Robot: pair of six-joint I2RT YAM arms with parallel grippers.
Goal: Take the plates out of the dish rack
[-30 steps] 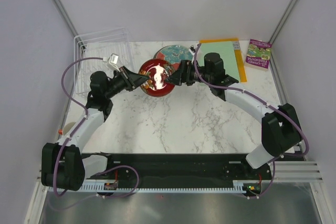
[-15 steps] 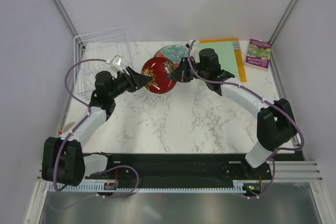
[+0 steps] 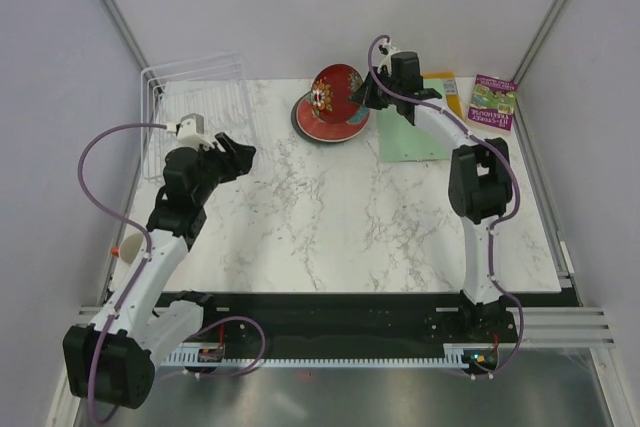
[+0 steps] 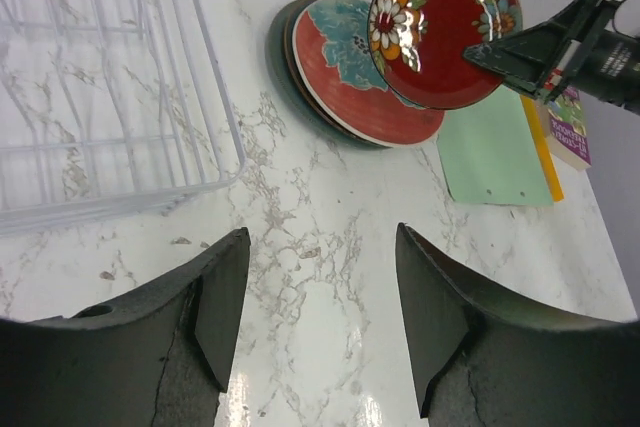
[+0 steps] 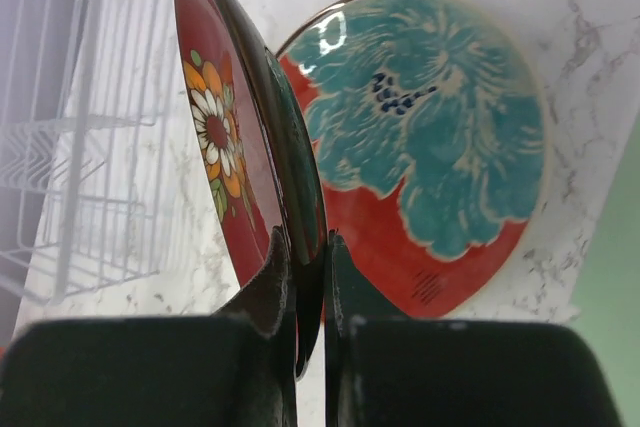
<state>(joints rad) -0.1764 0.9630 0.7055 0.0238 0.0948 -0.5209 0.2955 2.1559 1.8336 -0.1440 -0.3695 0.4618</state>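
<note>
Marble worktop (image 3: 330, 217) carries stacked plates (image 4: 350, 77); right fingers (image 5: 268, 292) grip a red plate (image 4: 440, 27) above them, left fingers (image 4: 210, 307) open, dish rack (image 3: 200, 87) apparently empty.

We see a glossy glazed red plate (image 4: 440, 27) catching bright highlights, a shiny glazed floral plate (image 5: 430, 147), a dish rack (image 4: 100, 77) of thin white coated wire, a smooth polished marble-look desk (image 4: 330, 277), a matt black plastic left pincer (image 4: 320, 247), a flat matt green mat (image 4: 495, 152)
</note>
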